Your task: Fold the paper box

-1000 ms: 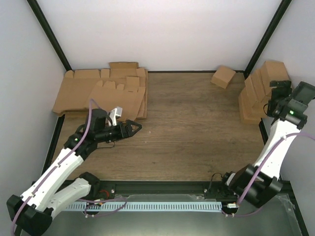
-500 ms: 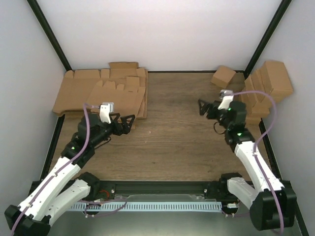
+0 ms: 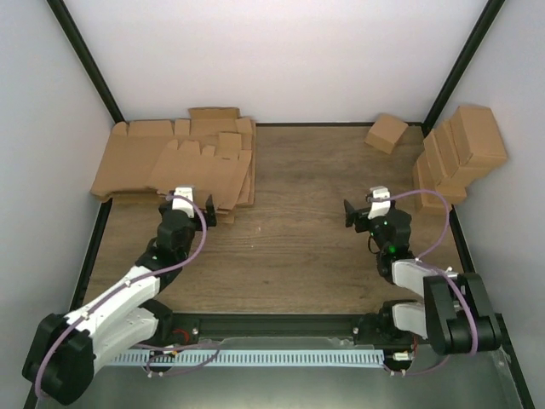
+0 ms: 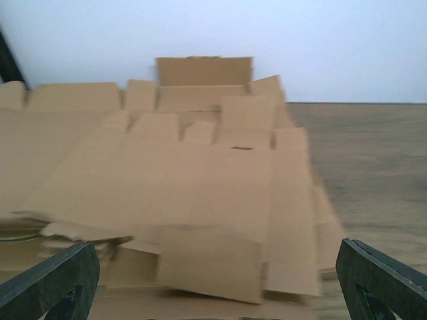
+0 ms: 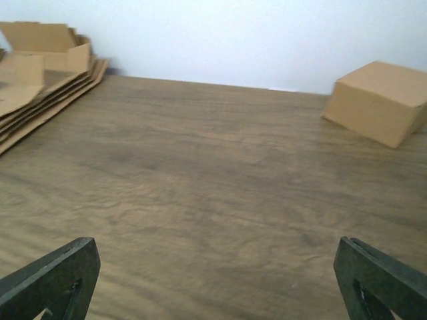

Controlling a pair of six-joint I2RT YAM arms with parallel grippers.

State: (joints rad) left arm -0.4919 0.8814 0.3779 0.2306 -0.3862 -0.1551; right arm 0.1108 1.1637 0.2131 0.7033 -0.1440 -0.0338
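A stack of flat, unfolded cardboard box blanks (image 3: 183,162) lies at the back left of the wooden table. In the left wrist view the stack (image 4: 200,180) fills the frame, with a loose flap nearest me. My left gripper (image 3: 187,208) sits at the stack's near edge, facing it, open and empty (image 4: 213,300). My right gripper (image 3: 373,209) is low over bare table at the right of centre, open and empty (image 5: 213,293). It faces the back wall.
One folded box (image 3: 387,133) stands at the back right, also in the right wrist view (image 5: 380,100). Several folded boxes (image 3: 460,153) are piled against the right wall. Black frame posts stand at the back corners. The flat stack shows at far left of the right wrist view (image 5: 40,73).
My right arm swung from the box pile at the far right down to the table's right centre. My left gripper turned from pointing right to facing the flat stack.
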